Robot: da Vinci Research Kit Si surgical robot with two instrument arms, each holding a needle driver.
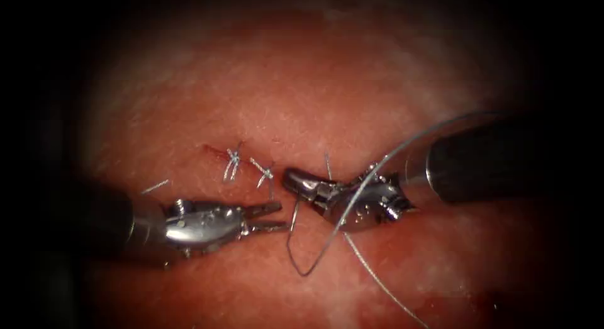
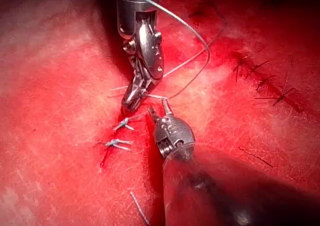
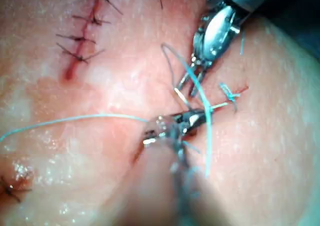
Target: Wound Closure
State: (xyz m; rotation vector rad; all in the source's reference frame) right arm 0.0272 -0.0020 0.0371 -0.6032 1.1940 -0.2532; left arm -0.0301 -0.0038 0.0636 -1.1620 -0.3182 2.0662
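Your left tool (image 1: 270, 217) gapes empty; the right tool (image 1: 302, 181) looks clamped, contents unclear. Thread (image 1: 371, 275), trailing toward 5 o'clock, is limp, slippery: grip it squarely.

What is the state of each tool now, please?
Left tool: jaws open, holding nothing.
Right tool: jaws shut; whether they grip the thread cannot be told.

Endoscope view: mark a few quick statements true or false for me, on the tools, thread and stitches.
1. The left tool has open jaws and holds nothing. True.
2. The right tool gapes wide. False: its jaws look shut on the thread.
3. Two stitches sit above the left tool. True.
4. The thread's loop lies above the stitches. False: it hangs below the right tool.
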